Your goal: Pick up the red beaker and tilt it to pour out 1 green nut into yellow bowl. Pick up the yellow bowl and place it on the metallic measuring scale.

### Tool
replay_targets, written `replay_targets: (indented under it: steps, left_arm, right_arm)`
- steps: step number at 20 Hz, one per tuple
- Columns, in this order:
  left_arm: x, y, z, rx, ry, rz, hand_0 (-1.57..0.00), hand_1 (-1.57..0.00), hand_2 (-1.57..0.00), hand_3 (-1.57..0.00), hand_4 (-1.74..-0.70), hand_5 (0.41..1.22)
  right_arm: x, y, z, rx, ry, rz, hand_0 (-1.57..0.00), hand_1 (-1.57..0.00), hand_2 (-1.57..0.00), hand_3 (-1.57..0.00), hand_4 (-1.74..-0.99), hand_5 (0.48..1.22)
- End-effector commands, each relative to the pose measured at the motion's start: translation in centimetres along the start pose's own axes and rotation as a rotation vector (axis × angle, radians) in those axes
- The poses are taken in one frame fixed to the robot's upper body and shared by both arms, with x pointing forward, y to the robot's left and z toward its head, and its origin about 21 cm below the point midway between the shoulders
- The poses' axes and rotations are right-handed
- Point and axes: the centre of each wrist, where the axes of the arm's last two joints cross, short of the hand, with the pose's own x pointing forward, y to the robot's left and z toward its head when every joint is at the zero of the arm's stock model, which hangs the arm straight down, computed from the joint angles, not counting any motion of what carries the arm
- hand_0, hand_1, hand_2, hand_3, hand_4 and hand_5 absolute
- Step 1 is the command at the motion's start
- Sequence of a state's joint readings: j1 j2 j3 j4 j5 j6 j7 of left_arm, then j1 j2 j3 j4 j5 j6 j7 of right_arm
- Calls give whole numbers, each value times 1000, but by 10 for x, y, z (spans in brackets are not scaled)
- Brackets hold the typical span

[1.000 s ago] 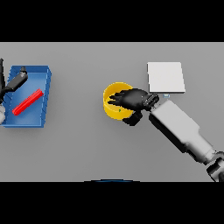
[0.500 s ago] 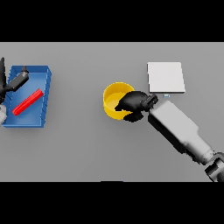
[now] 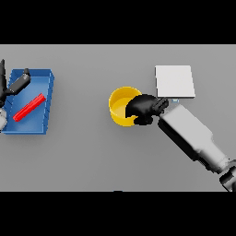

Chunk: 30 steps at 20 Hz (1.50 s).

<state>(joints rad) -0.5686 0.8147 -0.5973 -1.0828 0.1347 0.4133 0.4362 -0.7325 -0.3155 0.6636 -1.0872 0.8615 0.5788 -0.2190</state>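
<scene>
Since the earlier frames, the right hand (image 3: 144, 109) had drawn back from over the middle of the yellow bowl (image 3: 120, 107) to its right rim, and its fingers had curled in over that edge. It appeared to have hold of the rim, fingers bent round it, though whether the thumb pinched from outside could not be made out. That grip on the side nearest the metallic measuring scale (image 3: 174, 81) suited the second part of the task, since the scale lay just to the right and a little farther away, close to the bowl but apart from it, so the carry would be short.

Whether a green nut lay in the bowl could not be told; none showed in its bare yellow floor.

Well apart on the left, a blue tray (image 3: 47, 94) held a red object (image 3: 29, 107) lying tilted inside it, presumably the red beaker. The left hand (image 3: 17, 83) showed at the tray's far left corner, idle, fingers fairly straight and holding nothing.

No brand, label or writing could be read on anything on the grey surface (image 3: 83, 156).
</scene>
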Motion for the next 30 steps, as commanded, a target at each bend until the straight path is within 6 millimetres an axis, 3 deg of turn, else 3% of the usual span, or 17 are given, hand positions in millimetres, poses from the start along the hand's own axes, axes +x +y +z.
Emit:
replay_targets:
  steps: [1, 8, 15, 24, 30]
  left_arm:
    - [-2, 2, -1, 5, 1, 1, 1, 1, 1, 1, -731, 685]
    - [-3, 4, 0, 4, 6, 3, 1, 1, 1, 1, -734, 697]
    - [-5, 7, 1, 2, 2, 0, 1, 1, 1, 1, -743, 700]
    - [1, 7, 4, 0, 9, -2, 1, 1, 1, 1, -738, 703]
    - [-1, 12, 4, 7, 13, -10, 1, 1, 1, 1, -725, 685]
  right_arm:
    - [0, 1, 1, -5, 6, 7, -1531, -1531, -1306, -1405, -1725, 1210]
    - [-4, -36, 32, -72, 64, 12, -1563, -1563, -1419, -1242, -1738, 1219]
    - [-15, -46, 54, -151, 124, -17, -1569, -1569, -1465, -1347, -1740, 1220]
    - [-79, -53, 92, -269, 322, -60, -1571, -1571, -1527, -1192, -1741, 1221]
    - [-115, -28, 92, -290, 423, -124, -1571, -1571, -1478, -1230, -1741, 1221]
